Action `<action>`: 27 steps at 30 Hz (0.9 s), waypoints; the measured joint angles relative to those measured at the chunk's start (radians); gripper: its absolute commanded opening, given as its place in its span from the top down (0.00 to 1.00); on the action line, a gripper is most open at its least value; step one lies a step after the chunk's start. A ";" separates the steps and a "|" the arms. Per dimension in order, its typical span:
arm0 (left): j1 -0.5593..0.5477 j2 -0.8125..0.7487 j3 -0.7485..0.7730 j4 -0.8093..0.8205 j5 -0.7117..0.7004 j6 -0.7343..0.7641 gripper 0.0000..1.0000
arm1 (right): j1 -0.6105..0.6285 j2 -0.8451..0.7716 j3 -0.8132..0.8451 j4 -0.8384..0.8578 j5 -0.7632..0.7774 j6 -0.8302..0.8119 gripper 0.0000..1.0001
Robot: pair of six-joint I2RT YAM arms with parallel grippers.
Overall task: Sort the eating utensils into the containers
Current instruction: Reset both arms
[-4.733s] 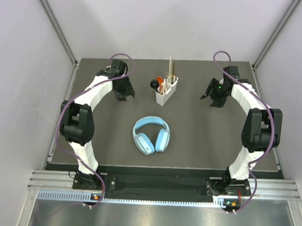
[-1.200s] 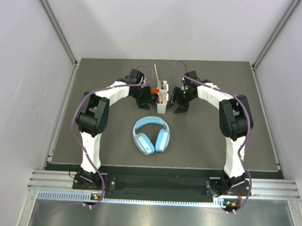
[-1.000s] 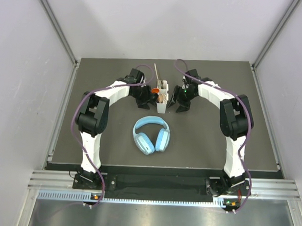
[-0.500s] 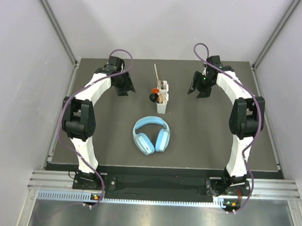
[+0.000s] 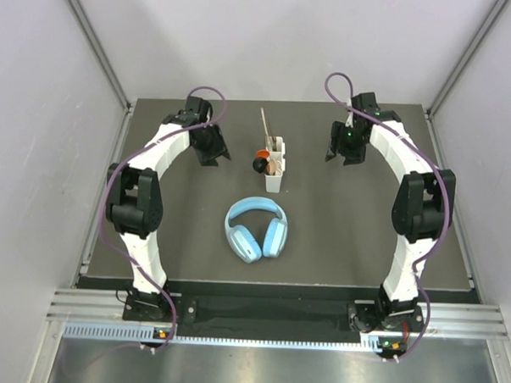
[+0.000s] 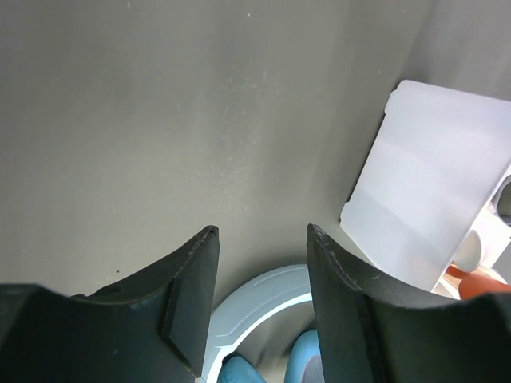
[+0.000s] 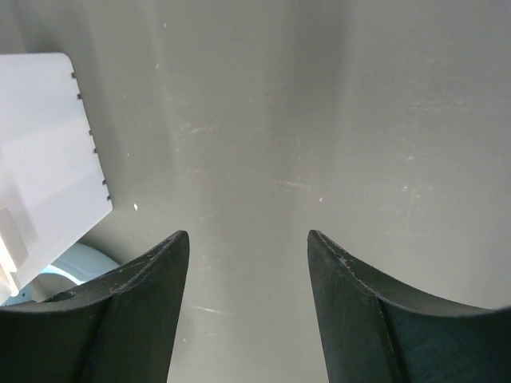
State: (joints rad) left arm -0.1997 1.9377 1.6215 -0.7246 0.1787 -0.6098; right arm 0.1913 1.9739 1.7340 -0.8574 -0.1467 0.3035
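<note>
Caddy stands alone, left gripper and right gripper withdrawn.

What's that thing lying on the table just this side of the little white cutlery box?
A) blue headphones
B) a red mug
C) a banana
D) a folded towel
A: the light-blue headphones lie on the near side of the white caddy, not touching it.

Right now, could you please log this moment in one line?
left claw open, empty | right claw open, empty | utensils in caddy | headphones apart
</note>
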 measured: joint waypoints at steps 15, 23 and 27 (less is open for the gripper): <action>0.000 0.005 0.016 -0.002 -0.001 -0.017 0.46 | -0.037 -0.005 0.021 0.016 0.007 0.042 0.39; 0.000 0.005 0.016 -0.002 -0.001 -0.020 0.47 | -0.044 -0.013 0.020 0.025 -0.001 0.049 0.39; 0.000 0.005 0.016 -0.002 -0.001 -0.021 0.48 | -0.051 -0.014 0.020 0.027 -0.005 0.049 0.39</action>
State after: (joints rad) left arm -0.1997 1.9427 1.6371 -0.7269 0.1776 -0.6304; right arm 0.1402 1.9602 1.7542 -0.8307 -0.1516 0.3523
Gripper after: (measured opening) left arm 0.524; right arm 0.615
